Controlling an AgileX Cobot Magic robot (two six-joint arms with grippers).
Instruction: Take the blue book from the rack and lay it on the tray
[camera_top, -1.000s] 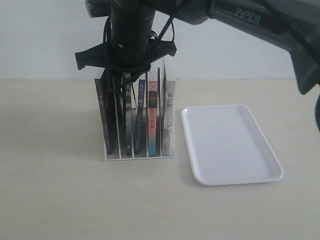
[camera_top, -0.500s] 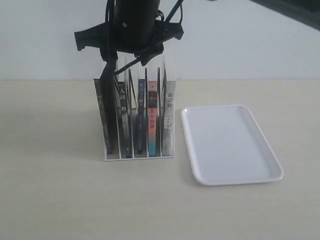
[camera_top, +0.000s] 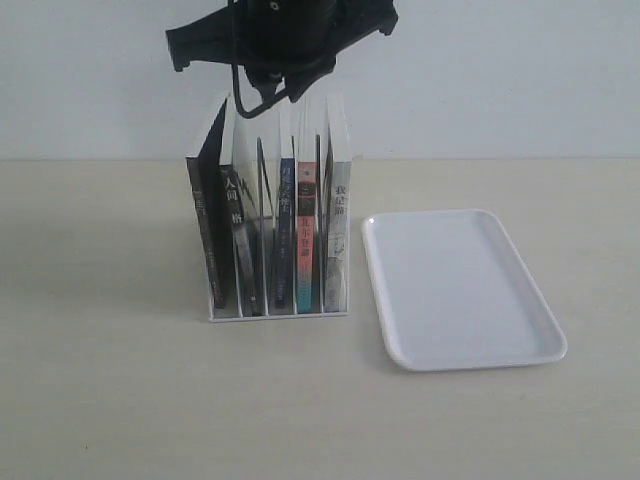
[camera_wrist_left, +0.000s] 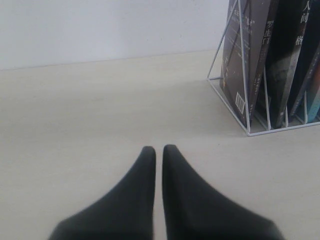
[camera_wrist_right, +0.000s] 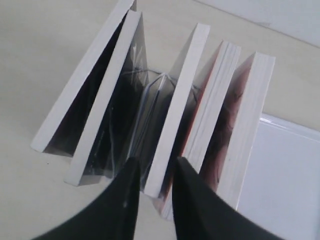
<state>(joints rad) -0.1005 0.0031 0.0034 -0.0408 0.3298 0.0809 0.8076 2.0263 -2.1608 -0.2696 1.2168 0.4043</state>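
The white wire rack holds several upright books. The blue book shows its dark blue spine in the middle slot, left of the red-and-teal spine. My right gripper hangs just above the book tops. In the right wrist view it is open, and the blue book's white page edge runs down into the gap between its fingers, untouched. The white tray lies bare, right of the rack. My left gripper is shut and holds nothing, low over the table, well off the rack's side.
Two black books lean in the rack's left slots. The red-and-teal book and a pale one fill the right slots. A white wall stands behind the table. The tray's corner shows beside the rightmost book.
My right gripper has risen from down among the books to just above their tops. The blue book stands in its slot as before. The black books now lean more to the left.
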